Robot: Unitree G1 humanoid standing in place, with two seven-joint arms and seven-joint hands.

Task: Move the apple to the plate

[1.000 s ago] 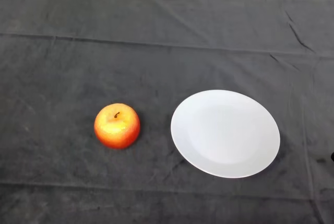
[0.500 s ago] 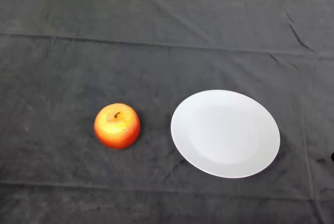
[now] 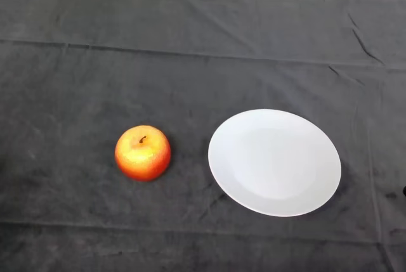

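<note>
Head view: a round red-and-yellow apple [image 3: 143, 153] sits stem-up at lower left of centre on the table's dark grey cloth [image 3: 190, 63], apart from the shallow white round plate [image 3: 275, 161] at lower right of centre (nothing lies on it). No hand shows, so its state cannot be told. The likely risk: the smooth, round apple rolling away from an off-centre grasp, or off the plate's low rim.

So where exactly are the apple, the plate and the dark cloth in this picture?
apple [image 3: 143, 153], head view, on its orange-red skin just below the stem.
plate [image 3: 274, 161], head view, on its bare white middle.
dark cloth [image 3: 190, 44], head view, on a bare stretch behind both.
</note>
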